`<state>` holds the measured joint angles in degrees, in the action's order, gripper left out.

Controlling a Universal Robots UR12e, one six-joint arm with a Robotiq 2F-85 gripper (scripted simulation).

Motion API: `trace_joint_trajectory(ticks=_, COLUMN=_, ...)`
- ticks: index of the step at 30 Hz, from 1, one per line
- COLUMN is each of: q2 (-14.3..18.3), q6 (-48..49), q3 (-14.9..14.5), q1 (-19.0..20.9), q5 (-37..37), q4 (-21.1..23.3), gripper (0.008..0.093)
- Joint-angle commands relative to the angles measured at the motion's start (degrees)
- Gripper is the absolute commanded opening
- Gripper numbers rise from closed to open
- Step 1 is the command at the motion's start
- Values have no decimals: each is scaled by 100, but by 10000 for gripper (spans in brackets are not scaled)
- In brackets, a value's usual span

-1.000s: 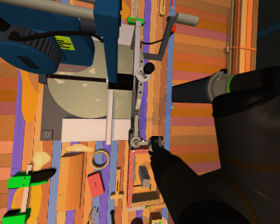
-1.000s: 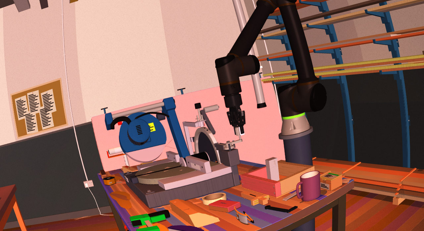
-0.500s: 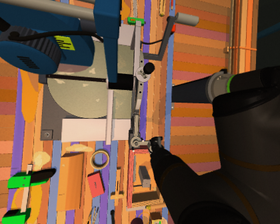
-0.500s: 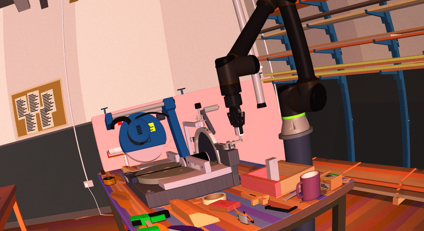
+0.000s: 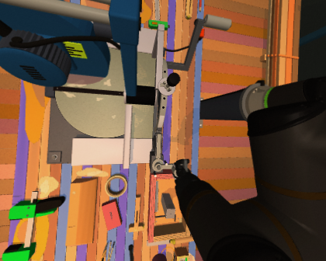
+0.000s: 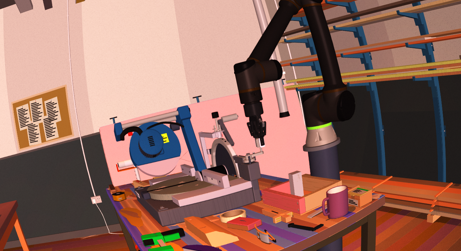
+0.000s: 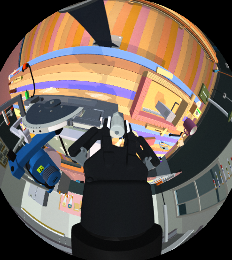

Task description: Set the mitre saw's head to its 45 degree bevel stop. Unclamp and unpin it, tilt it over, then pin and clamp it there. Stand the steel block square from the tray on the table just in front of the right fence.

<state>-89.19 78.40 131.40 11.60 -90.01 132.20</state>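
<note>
My gripper (image 6: 260,143) (image 7: 117,128) (image 5: 178,166) points down behind the mitre saw's right end, over the grey bracket block beside the bevel quadrant (image 6: 222,156). Between its fingers stands the pale cylindrical grip of the bevel clamp lever (image 7: 116,126) (image 6: 258,152), which rises from a small hub (image 5: 157,164) on that block. The blue saw head (image 6: 154,148) leans over to the left above the round table (image 6: 175,188). The grey steel block square (image 6: 296,183) (image 7: 165,112) stands in the pink and wood tray (image 6: 298,193) right of the saw. My gripper is closed on the lever's grip.
A maroon mug (image 6: 337,201) stands by the tray at the table's right front. A tape roll (image 6: 232,215), a red pad (image 6: 244,223), a wooden wedge (image 6: 211,233) and green clamps (image 6: 161,238) lie along the front edge. A pink backboard stands behind the saw.
</note>
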Motion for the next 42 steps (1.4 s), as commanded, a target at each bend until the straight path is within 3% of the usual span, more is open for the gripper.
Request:
trace_joint_trajectory(ticks=1, q2=-2, q6=0, q3=-6, q1=1, q5=1, q4=3, gripper=80)
trace_joint_trajectory(ticks=42, q2=208, q6=-279, q3=-226, q1=280, q5=1, q4=-7, gripper=80)
